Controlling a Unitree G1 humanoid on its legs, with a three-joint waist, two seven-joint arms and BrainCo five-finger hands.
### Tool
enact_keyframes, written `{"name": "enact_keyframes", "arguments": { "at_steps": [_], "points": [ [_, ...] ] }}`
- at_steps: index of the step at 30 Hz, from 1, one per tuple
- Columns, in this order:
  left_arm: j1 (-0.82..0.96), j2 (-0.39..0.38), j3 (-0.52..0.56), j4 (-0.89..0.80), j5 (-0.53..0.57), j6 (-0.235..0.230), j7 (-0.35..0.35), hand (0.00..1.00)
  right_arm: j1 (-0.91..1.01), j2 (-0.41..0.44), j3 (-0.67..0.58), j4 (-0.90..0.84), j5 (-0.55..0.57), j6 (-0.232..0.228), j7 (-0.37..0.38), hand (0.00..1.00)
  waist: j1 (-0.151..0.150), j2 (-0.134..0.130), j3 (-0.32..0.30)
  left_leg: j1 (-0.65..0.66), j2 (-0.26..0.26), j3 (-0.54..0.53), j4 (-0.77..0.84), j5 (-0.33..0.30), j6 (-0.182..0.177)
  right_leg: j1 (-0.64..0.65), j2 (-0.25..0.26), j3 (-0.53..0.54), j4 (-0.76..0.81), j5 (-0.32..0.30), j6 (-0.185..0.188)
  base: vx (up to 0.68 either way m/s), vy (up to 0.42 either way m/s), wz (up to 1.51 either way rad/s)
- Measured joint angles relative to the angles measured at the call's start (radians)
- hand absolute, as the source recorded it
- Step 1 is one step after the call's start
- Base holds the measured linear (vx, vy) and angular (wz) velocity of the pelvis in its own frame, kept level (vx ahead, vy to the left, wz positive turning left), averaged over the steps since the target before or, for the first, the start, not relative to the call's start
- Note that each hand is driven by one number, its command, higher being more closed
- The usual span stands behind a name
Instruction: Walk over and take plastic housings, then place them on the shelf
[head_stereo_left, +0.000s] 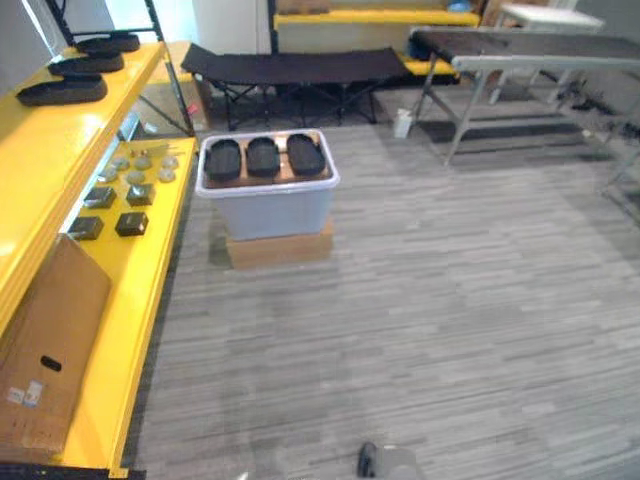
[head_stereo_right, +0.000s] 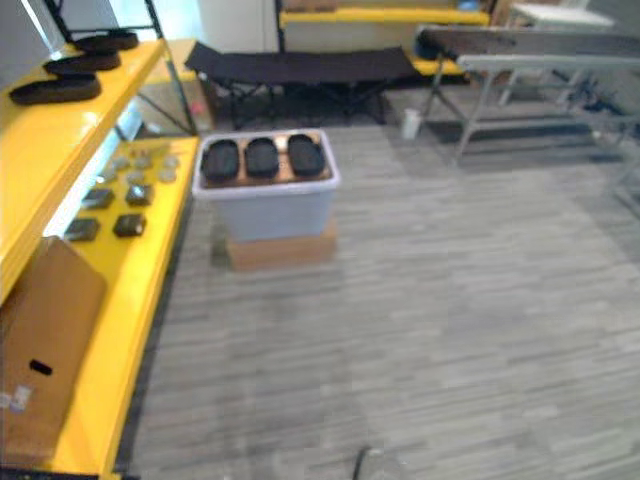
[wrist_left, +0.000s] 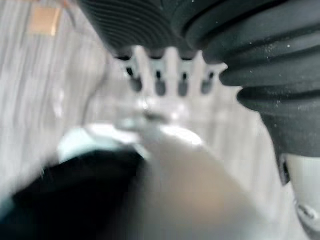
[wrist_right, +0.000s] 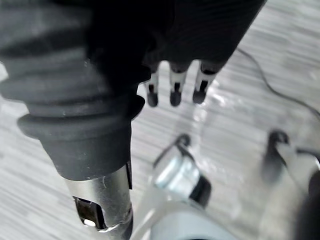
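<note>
Three black plastic housings (head_stereo_left: 262, 157) lie side by side on a brown board that covers the top of a pale grey bin (head_stereo_left: 268, 207). The bin stands on a flat cardboard box (head_stereo_left: 281, 249), mid-floor, just right of the yellow shelf (head_stereo_left: 148, 270). A narrow strip of floor separates the bin's left wall from the lower tier's front edge.

The shelf runs along the left side from near to far. Its upper tier (head_stereo_left: 45, 150) carries three more dark housings (head_stereo_left: 62, 90) at the far end, set close to the front edge; the nearer stretch of that tier is bare. The lower tier holds small parts (head_stereo_left: 122, 195) in rows, and a brown carton (head_stereo_left: 45, 350) leans at the near end.

The grey striped floor (head_stereo_left: 450, 300) lies open from the near edge to the bin and across the whole right side. At the far end stand a black folding cot (head_stereo_left: 300, 66) and, to the right, a grey metal counter (head_stereo_left: 540, 62).

The left hand (wrist_left: 170, 75) hangs over the floor, fingers straight and slightly spread. The right hand (wrist_right: 175, 85) likewise hangs with fingers straight.
</note>
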Motion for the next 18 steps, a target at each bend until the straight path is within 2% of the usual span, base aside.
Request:
{"name": "enact_keyframes", "arguments": {
  "at_steps": [1, 2, 3, 4, 5, 6, 7, 8, 9, 10, 11, 13, 14, 16, 18],
  "points": [
    [0.002, -0.007, 0.009, -0.005, -0.019, -0.002, 0.006, 0.0, -0.002, -0.007, 0.01, -0.001, -0.003, -0.001, 0.0, 0.0, 0.003, 0.012, 0.005, -0.065, 0.031, -0.014, 0.148, 0.025, 0.017, 0.029, 0.013, -0.007, -0.017, -0.006, -0.01, 0.4, -0.303, 0.15],
    [0.006, -0.014, 0.026, -0.007, -0.057, -0.007, 0.021, 0.0, -0.003, -0.021, 0.018, 0.003, -0.024, -0.004, 0.0, 0.0, 0.008, 0.033, 0.018, -0.165, 0.087, -0.022, 0.393, 0.018, 0.027, 0.1, 0.039, -0.018, -0.052, -0.01, -0.022, 0.35, -0.191, 0.17],
    [0.012, -0.014, 0.025, -0.012, -0.072, -0.01, 0.024, 0.0, -0.007, -0.028, 0.03, 0.012, -0.036, -0.009, 0.0, 0.0, 0.011, 0.035, 0.021, -0.206, 0.094, -0.023, 0.465, 0.012, 0.037, 0.136, 0.045, -0.024, -0.073, -0.013, -0.028, 0.51, -0.191, 0.16],
    [0.018, -0.015, 0.02, -0.022, -0.071, -0.01, 0.025, 0.0, -0.024, -0.041, 0.045, 0.03, -0.048, -0.014, 0.0, 0.0, 0.014, 0.028, 0.026, -0.257, 0.066, -0.018, 0.505, 0.003, 0.04, 0.201, 0.043, -0.03, -0.108, -0.012, -0.03, 0.49, -0.112, 0.0],
    [0.022, -0.015, 0.018, -0.026, -0.063, -0.01, 0.021, 0.0, -0.045, -0.05, 0.045, 0.032, -0.048, -0.031, 0.0, 0.0, 0.029, 0.024, 0.028, -0.296, 0.017, 0.009, 0.454, -0.012, 0.036, 0.247, 0.034, -0.03, -0.141, -0.012, -0.029, 0.49, -0.073, -0.13],
    [0.022, -0.015, 0.018, -0.03, -0.06, -0.01, 0.018, 0.0, -0.06, -0.053, 0.045, 0.031, -0.048, -0.044, 0.0, 0.0, 0.04, 0.022, 0.029, -0.311, -0.01, 0.029, 0.399, -0.017, 0.039, 0.264, 0.028, -0.029, -0.154, -0.011, -0.027, 0.49, 0.029, -0.41],
    [0.027, -0.015, 0.02, -0.034, -0.037, -0.012, 0.015, 0.0, -0.116, -0.053, 0.043, 0.022, -0.043, -0.073, 0.0, 0.0, 0.057, 0.011, 0.039, -0.339, -0.109, 0.094, 0.144, -0.005, 0.047, 0.305, 0.002, -0.027, -0.183, -0.004, -0.017, 0.43, 0.066, -0.37],
    [0.029, -0.014, 0.021, -0.034, -0.021, -0.015, 0.016, 0.0, -0.128, -0.053, 0.042, 0.013, -0.039, -0.078, -0.001, 0.0, 0.06, 0.008, 0.043, -0.346, -0.142, 0.106, 0.041, 0.025, 0.053, 0.318, -0.006, -0.027, -0.193, -0.003, -0.014, 0.44, 0.092, -0.32],
    [0.031, -0.014, 0.021, -0.033, -0.014, -0.016, 0.016, 0.0, -0.144, -0.054, 0.038, 0.004, -0.036, -0.081, -0.001, 0.0, 0.065, 0.009, 0.049, -0.346, -0.171, 0.115, -0.068, 0.071, 0.061, 0.334, -0.011, -0.027, -0.202, -0.003, -0.014, 0.36, 0.119, -0.17],
    [0.041, -0.019, 0.022, -0.032, -0.01, -0.02, 0.015, 0.0, -0.16, -0.059, 0.035, -0.021, -0.035, -0.091, -0.001, 0.0, 0.075, 0.018, 0.057, -0.34, -0.207, 0.111, -0.269, 0.208, 0.082, 0.37, -0.006, -0.017, -0.229, -0.005, -0.011, 0.44, 0.168, -0.3],
    [0.056, -0.03, 0.021, -0.022, 0.013, -0.025, 0.011, 0.0, -0.169, -0.052, 0.046, -0.032, -0.033, -0.098, -0.001, 0.0, 0.099, 0.014, 0.06, -0.316, -0.226, 0.117, -0.3, 0.294, 0.163, 0.409, -0.003, 0.005, -0.266, -0.005, -0.01, 0.43, 0.177, -0.16],
    [0.047, -0.014, 0.019, -0.025, 0.026, -0.037, -0.005, 0.0, -0.192, -0.052, 0.084, -0.039, -0.018, -0.098, 0.002, 0.0, 0.093, -0.003, 0.066, -0.333, -0.245, 0.115, -0.269, 0.252, 0.192, 0.418, -0.012, 0.019, -0.288, 0.033, -0.028, 0.36, 0.19, 0.26],
    [0.033, -0.011, 0.021, -0.026, 0.025, -0.043, -0.011, 0.0, -0.216, -0.052, 0.084, -0.043, -0.015, -0.097, 0.003, 0.0, 0.102, -0.011, 0.084, -0.34, -0.254, 0.115, -0.248, 0.229, 0.223, 0.416, -0.02, 0.029, -0.28, 0.08, -0.01, 0.36, 0.233, 0.34],
    [0.036, -0.008, 0.025, -0.023, 0.025, -0.042, -0.012, 0.0, -0.224, -0.052, 0.088, -0.044, -0.02, -0.097, 0.008, 0.0, 0.108, -0.025, 0.091, -0.309, -0.276, 0.114, -0.255, 0.199, 0.228, 0.414, -0.04, 0.051, -0.23, 0.107, 0.017, 0.42, 0.241, 0.16],
    [0.038, -0.005, 0.024, -0.025, 0.043, -0.046, -0.015, 0.0, -0.212, -0.052, 0.098, -0.044, -0.047, -0.1, 0.019, 0.0, 0.111, -0.035, 0.089, -0.223, -0.313, 0.105, -0.31, 0.168, 0.235, 0.34, -0.084, 0.101, 0.015, 0.129, 0.069, 0.42, 0.192, 0.12]
  ]
}}
